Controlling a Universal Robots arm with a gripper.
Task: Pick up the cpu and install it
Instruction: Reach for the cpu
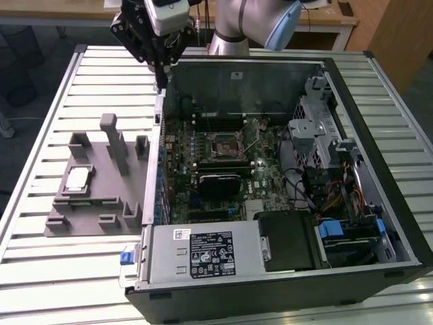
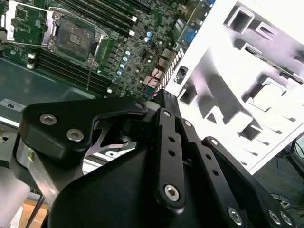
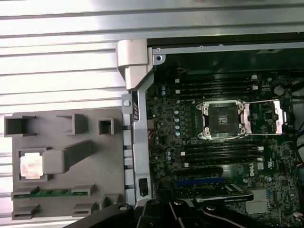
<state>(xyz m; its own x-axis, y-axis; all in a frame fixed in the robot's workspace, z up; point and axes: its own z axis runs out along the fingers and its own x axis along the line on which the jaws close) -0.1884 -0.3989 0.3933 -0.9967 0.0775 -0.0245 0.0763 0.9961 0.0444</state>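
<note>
Exterior view shows you a slatted metal table (image 1: 67,271) carrying the open computer case (image 1: 270,298). The grey tray (image 1: 95,217) lies just beside it, on the exterior view's left. On the board inside the case, the socket (image 1: 222,147) stands open and bare. Your cpu (image 1: 76,178) lies flat, metal top up, in a recess of the tray. It is square, with no long axis, and its edges run along the tray's. Your gripper (image 1: 162,80) hangs above the case's far corner, fingers pinched together on nothing, well apart from the cpu.
</note>
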